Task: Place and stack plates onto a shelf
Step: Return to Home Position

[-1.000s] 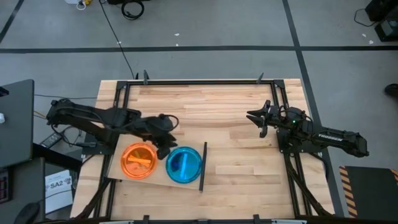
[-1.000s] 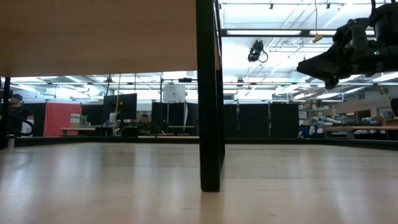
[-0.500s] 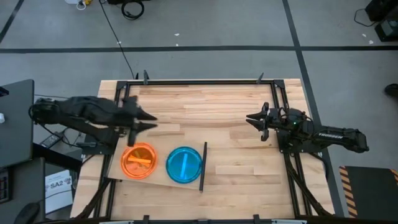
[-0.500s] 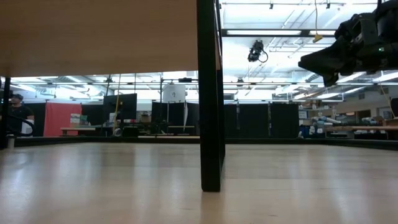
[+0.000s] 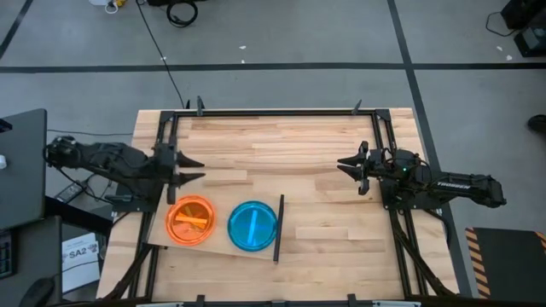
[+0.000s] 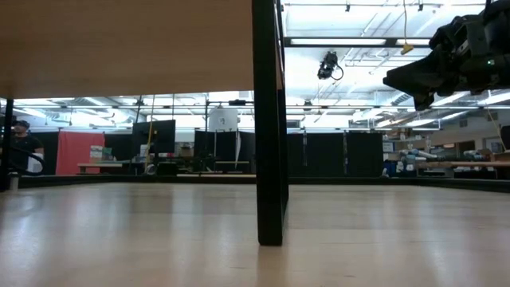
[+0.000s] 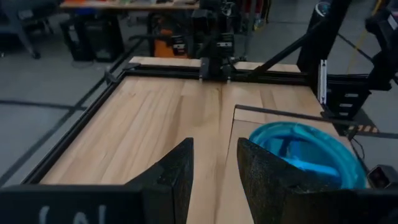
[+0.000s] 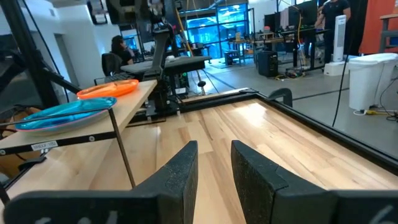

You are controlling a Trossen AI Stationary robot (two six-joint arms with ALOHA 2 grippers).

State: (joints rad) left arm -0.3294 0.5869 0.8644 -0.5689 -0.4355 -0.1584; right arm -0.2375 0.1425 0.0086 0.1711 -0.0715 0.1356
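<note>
An orange plate (image 5: 190, 220) and a blue plate (image 5: 252, 226) lie side by side on the shelf (image 5: 215, 248), a pale panel raised off the table on its black upright strip (image 6: 269, 119). Whether each is a single plate or a stack cannot be told. My left gripper (image 5: 186, 167) is open and empty, hovering just beyond the orange plate toward the far edge; its wrist view shows the blue plate (image 7: 305, 155) ahead. My right gripper (image 5: 350, 164) is open and empty over the right part of the table, pointing left toward the shelf; it sees the blue plate (image 8: 62, 114) and the orange plate (image 8: 109, 89).
Black frame rails (image 5: 273, 112) run along the tabletop's far edge and down both sides. Bare plank tabletop (image 5: 281, 153) lies between the two grippers and on the far side of the shelf. A person sits in the room beyond the table (image 6: 20, 147).
My left gripper has drawn back from between the orange and blue plates toward the table's left and far edge, and now hovers beyond the orange plate. The plates and the shelf have stayed in place.
</note>
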